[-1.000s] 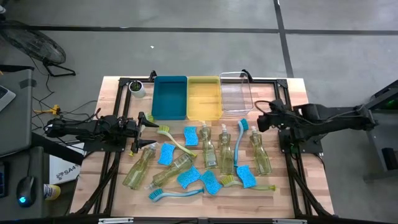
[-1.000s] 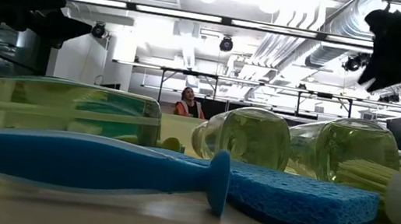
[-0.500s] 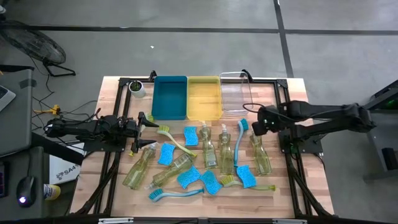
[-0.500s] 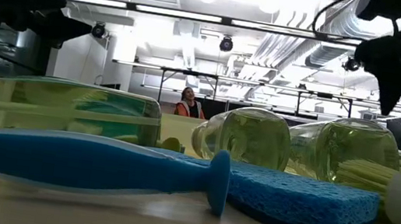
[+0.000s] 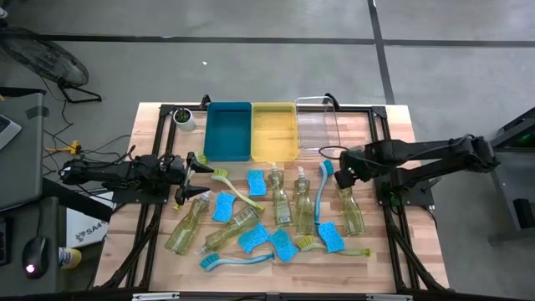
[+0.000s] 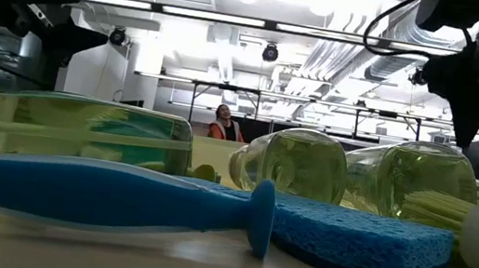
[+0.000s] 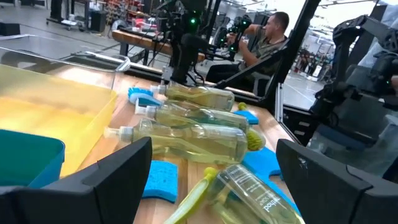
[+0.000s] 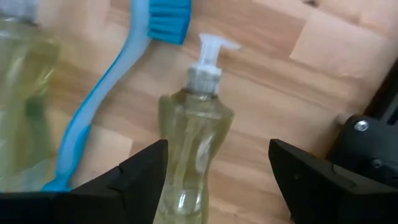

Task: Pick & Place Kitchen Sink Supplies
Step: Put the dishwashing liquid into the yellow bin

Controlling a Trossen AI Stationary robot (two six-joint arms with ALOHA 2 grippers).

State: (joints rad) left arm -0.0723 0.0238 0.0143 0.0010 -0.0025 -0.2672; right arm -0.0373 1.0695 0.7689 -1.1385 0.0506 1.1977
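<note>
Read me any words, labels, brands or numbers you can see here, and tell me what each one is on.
"method": the one print that may be legible, on the nearest soap bottle in the left wrist view; small and angled, so uncertain.
Box beside the table: dark print, too small to read.
Nothing else carries readable text.

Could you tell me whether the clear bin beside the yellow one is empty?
Empty: the clear bin shows only wood through its floor.

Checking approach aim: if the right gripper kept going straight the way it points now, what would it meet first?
Most likely the rightmost soap bottle: the open right gripper points down at it, the bottle lying between its fingers. How far above it is unclear.
</note>
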